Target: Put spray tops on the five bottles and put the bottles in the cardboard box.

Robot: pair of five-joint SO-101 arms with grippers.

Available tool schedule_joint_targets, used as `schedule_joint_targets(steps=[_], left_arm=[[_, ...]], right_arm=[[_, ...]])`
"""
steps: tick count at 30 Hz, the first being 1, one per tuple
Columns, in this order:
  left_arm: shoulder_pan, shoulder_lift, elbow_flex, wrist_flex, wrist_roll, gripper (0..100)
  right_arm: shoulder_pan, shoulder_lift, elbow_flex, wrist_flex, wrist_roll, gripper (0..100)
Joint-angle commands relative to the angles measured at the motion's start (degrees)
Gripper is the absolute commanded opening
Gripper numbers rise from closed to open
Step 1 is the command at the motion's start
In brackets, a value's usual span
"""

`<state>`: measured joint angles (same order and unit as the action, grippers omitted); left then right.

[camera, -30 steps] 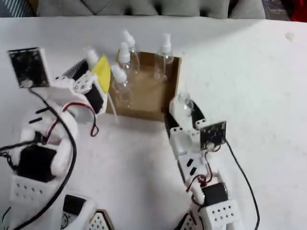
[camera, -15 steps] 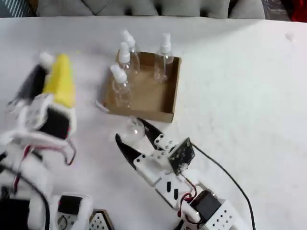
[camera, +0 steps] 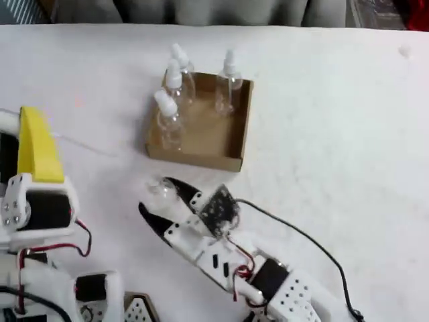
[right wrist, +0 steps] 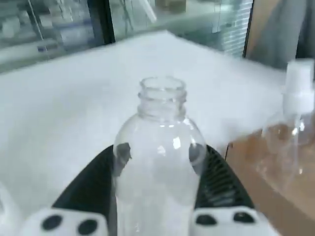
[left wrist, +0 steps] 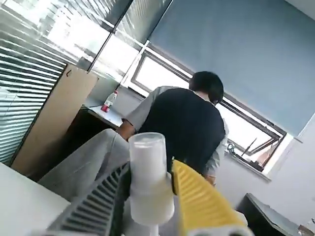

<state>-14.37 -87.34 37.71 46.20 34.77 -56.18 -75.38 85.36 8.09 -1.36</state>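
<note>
Right wrist view has the right fingers (right wrist: 219,182) clamped on the uncapped bottle (right wrist: 162,103) near the cardboard box (right wrist: 251,162), while the left fingers (left wrist: 197,201) grip a spray top (left wrist: 146,157) held high, so capping seems in hand, needing the top lowered squarely onto the neck.

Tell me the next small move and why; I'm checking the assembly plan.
Probably bring the left hand, which grips a spray top, over to the open neck of the bottle held in the right hand in front of the cardboard box. That bottle has no top yet.
</note>
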Motion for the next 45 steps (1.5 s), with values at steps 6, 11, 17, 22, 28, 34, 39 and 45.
schedule_joint_targets(steps=[6, 11, 17, 22, 28, 34, 39, 45], left_arm=[[-0.13, -0.22, 3.43, -0.79, 2.46, 2], [1.27, -0.4, 5.01, -0.7, 2.29, 2], [6.02, -0.31, 5.1, 1.41, -2.81, 2], [6.81, -0.22, 5.1, 3.34, -3.34, 2], [6.73, -0.22, 6.33, 3.34, -3.25, 2], [6.99, -0.22, 9.14, 1.93, -2.99, 2], [11.38, -0.22, 9.49, 2.55, -3.25, 2], [12.35, -0.22, 10.9, 2.11, -3.34, 2]], right_arm=[[-0.4, 8.92, -3.96, -4.09, 0.97, 1.6], [-0.4, 13.49, -4.04, -4.62, 5.8, 1.6], [-0.31, 17.8, -5.36, -6.2, 6.15, 1.6], [1.45, 18.33, -5.8, -6.2, 6.15, 1.6], [3.38, 18.33, -5.8, -6.29, 6.07, 1.6], [3.38, 18.33, -5.89, -6.64, 5.98, 1.6], [3.47, 18.33, -5.8, -7.69, 5.8, 1.6], [3.65, 18.33, -5.8, -7.69, 5.8, 1.6]])
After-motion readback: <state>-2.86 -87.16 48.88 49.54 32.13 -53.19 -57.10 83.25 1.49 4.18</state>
